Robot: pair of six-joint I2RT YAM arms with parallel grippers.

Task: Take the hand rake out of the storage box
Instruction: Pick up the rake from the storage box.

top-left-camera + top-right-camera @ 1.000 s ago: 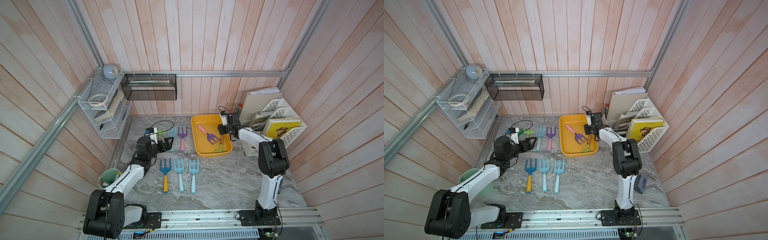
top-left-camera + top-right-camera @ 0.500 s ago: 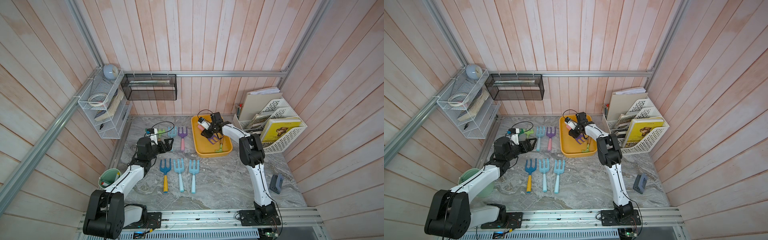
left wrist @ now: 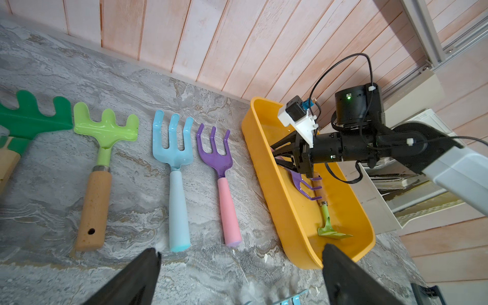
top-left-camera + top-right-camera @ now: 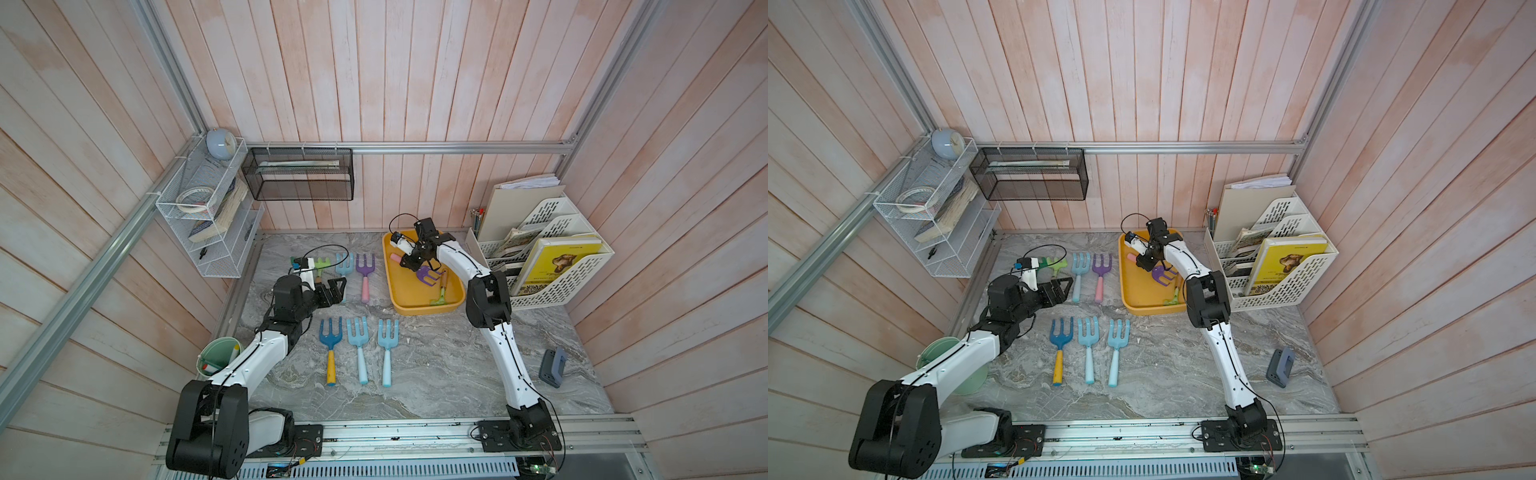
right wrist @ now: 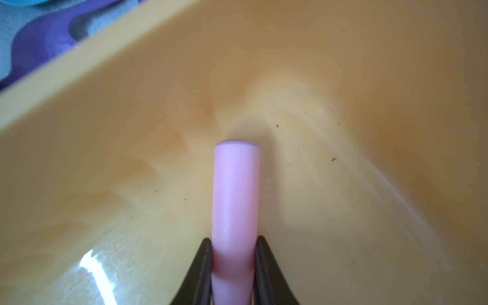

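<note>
The storage box [image 4: 417, 311] is sitting at the far middle of the desk [image 4: 436, 365], with the file rack [image 4: 561, 270] standing just to its right. In the box, the hand rake [image 4: 428, 275] is lying toward the far end and a smaller rake [image 4: 440, 296] nearer. Left of the box a far row of tools [image 4: 365, 270] is lying side by side, with three forks [image 4: 358, 336] lining up nearer.

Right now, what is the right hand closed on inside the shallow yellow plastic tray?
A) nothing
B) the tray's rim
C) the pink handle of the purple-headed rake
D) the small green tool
C: the right wrist view shows the right hand pinching the rake's pink handle inside the shallow yellow plastic tray.
</note>
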